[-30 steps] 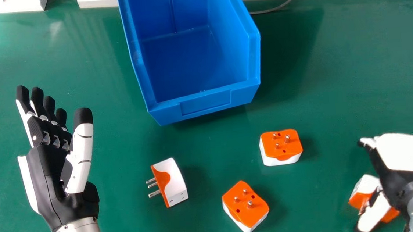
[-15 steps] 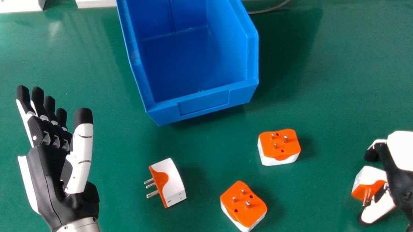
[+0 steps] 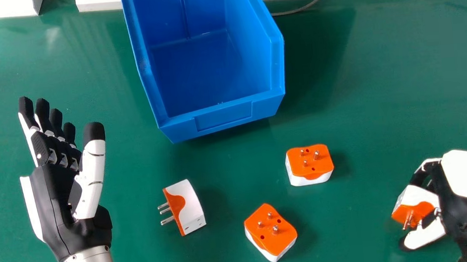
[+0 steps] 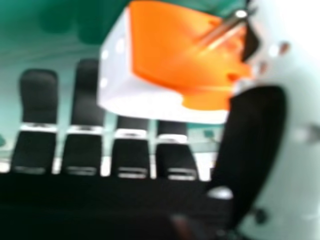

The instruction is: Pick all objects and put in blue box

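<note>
Right hand: partly closed, with fingers bent around the far side of an orange-and-white plug adapter and the thumb against its near side. Hold reads as a clamp between the two. Metal pins point out from the orange face, past the thumb. The fingers farthest from the thumb extend beside the adapter rather than behind it. Cannot tell whether the piece is clear of the green table or touching it. Outward from this hand, toward the robot's left: second adapter, well apart, slightly farther forward, pins up; third adapter, farther left and nearer the robot, also pins up; fourth adapter, farther left again, on its side, pins aimed away from the hand. Blue box sits forward and left of the hand, beyond these three. Left hand lies farthest across, fingers extended, thumb apart from them.
</note>
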Available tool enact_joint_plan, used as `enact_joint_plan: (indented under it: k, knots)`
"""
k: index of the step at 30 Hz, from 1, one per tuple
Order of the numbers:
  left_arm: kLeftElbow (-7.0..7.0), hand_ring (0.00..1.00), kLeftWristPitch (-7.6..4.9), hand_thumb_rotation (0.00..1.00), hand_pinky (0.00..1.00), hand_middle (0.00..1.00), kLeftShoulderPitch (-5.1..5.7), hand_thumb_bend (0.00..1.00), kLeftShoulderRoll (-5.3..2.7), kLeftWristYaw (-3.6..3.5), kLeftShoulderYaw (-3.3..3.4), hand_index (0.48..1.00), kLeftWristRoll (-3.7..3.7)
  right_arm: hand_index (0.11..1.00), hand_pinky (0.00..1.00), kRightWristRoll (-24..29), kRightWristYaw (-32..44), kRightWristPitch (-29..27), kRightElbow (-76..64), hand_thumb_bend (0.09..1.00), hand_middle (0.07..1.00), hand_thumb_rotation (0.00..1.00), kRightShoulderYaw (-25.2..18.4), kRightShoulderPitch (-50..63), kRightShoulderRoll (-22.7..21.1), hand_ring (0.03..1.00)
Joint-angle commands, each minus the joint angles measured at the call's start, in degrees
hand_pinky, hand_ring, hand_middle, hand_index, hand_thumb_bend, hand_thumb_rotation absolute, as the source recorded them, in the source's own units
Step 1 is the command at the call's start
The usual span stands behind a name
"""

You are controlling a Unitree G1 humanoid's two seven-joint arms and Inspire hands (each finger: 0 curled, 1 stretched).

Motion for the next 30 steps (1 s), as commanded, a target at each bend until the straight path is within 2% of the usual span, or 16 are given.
enact_joint_plan:
  k: [1, 8, 13, 19, 25, 30]
  knots:
    - [-0.36, 1.00, -1.10, 0.42, 1.00, 1.00, 0.11, 0.64, -1.75, -0.10, 0.00, 1.000, 0.21, 0.588, 0.31, 1.08, -1.39, -0.37, 0.71, 0.602, 0.509, 0.02, -0.60, 1.11, 0.34, 0.396]
    - [-0.10, 1.00, -1.38, 0.42, 1.00, 1.00, -0.03, 0.64, -1.74, -0.31, -0.03, 1.000, -0.01, 0.572, 0.29, 2.96, -3.58, -1.50, 0.49, 0.587, 0.490, 0.02, -0.96, 1.19, 0.46, 0.377]
    - [0.06, 1.00, -1.58, 0.42, 1.00, 1.00, -0.09, 0.64, -1.65, -0.08, 0.05, 1.000, 0.38, 0.560, 0.27, 4.19, -6.43, -2.95, 0.77, 0.574, 0.476, 0.02, -1.38, 1.64, 0.91, 0.366]
    - [-0.11, 1.00, -1.45, 0.42, 1.00, 1.00, 0.04, 0.64, -1.73, 0.16, 0.03, 1.000, 0.45, 0.556, 0.27, 4.14, -8.99, -3.52, 1.39, 0.562, 0.475, 0.01, -1.07, 1.61, 1.23, 0.364]
    - [0.00, 1.00, -1.40, 0.42, 1.00, 1.00, -0.08, 0.63, -1.56, -0.29, 0.10, 1.000, -0.19, 0.550, 0.26, 4.09, -9.94, -3.45, 1.09, 0.552, 0.474, 0.01, -1.03, 1.69, 2.19, 0.364]
    - [-0.02, 1.00, -1.35, 0.42, 1.00, 1.00, -0.07, 0.63, -1.42, -0.34, 0.16, 1.000, -0.07, 0.536, 0.26, 4.37, -12.05, -5.77, 1.27, 0.545, 0.484, 0.01, -1.28, 2.35, 1.52, 0.371]
